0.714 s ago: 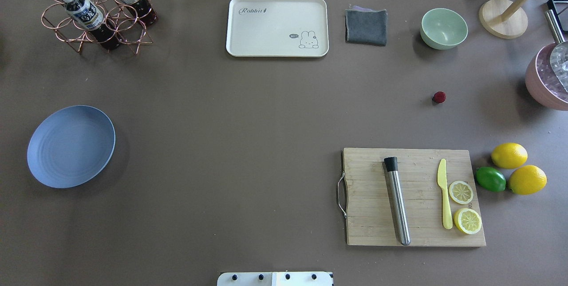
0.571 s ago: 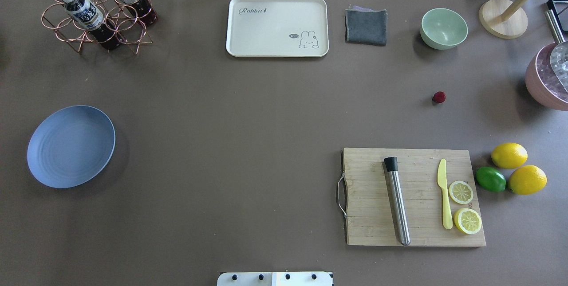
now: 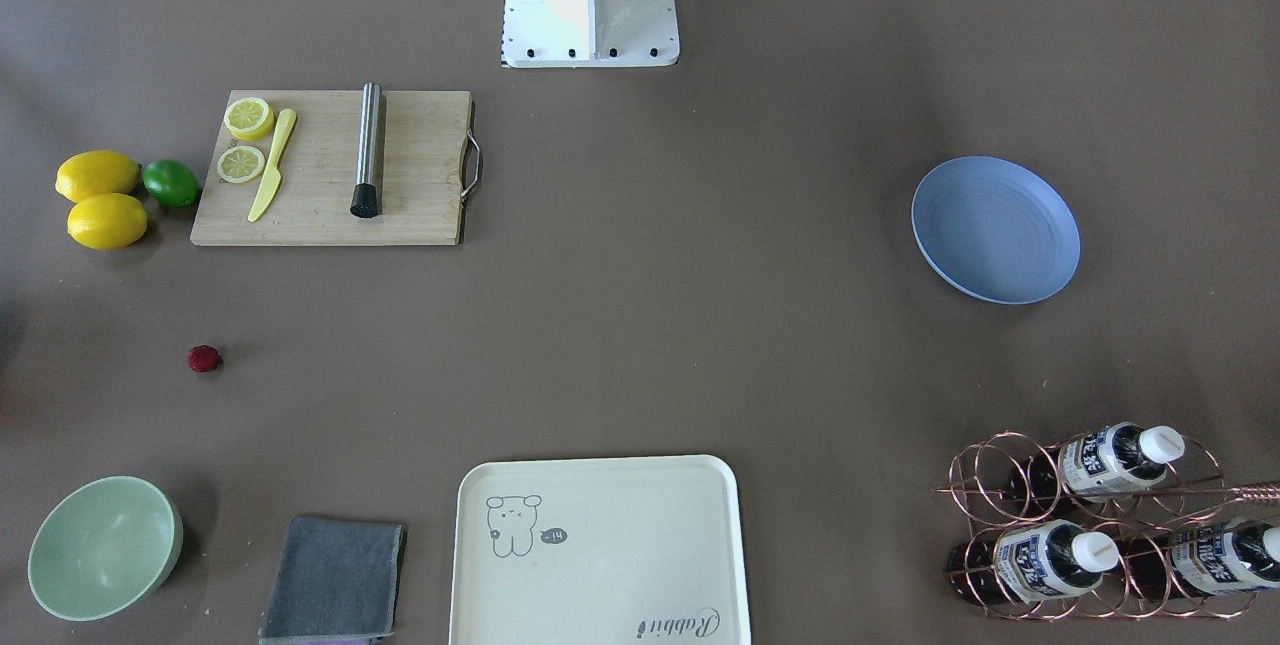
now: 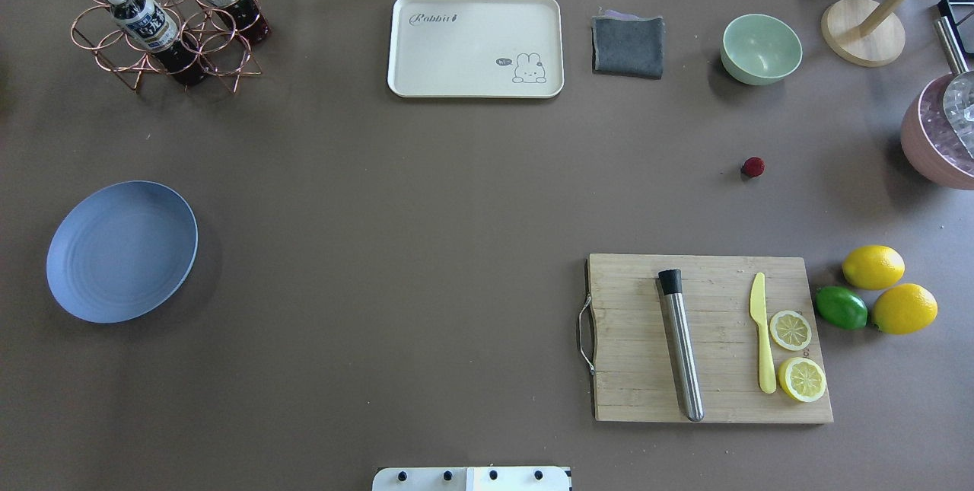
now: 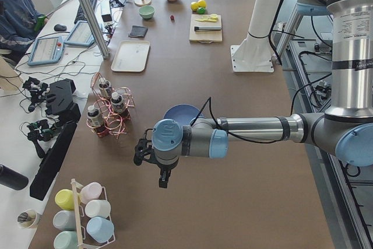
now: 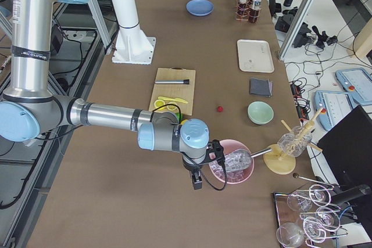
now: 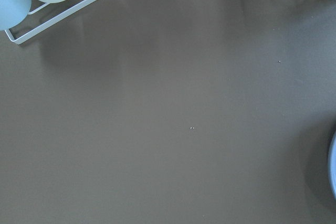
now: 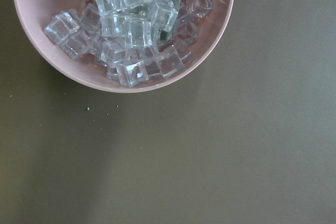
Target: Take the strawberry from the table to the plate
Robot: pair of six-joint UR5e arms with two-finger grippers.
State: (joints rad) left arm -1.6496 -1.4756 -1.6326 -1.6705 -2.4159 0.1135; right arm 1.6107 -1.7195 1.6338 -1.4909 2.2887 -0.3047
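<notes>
1. Left tool (image 5: 164, 182) hangs over the bare surface (image 4: 426, 209) at the robot's left end, near the plate (image 4: 122, 251). It shows only in the left side view, so it cannot be told whether its fingers stand apart or together.
2. The right tool (image 6: 197, 183) hangs over the opposite end of the surface, just beside a pink bowl (image 6: 232, 176) of ice cubes (image 8: 131, 30). It shows only in the right side view, so its state cannot be told either.
3. The strawberry (image 4: 752, 166) lies on the surface in the robot's right half, between the pale green bowl (image 4: 761, 49) and the cutting board (image 4: 639, 369), apart from both.
4. The plate lies flat in the robot's left half, well apart from the strawberry.
5. The left wrist view shows bare surface, with a thin arc of the plate at its right border.
6. The right wrist view looks straight down on the pink bowl, which fills its upper part.
7. Two lemons (image 4: 873, 266) and a lime (image 4: 841, 307) lie together just beside the cutting board, nearer the robot than the strawberry.
</notes>
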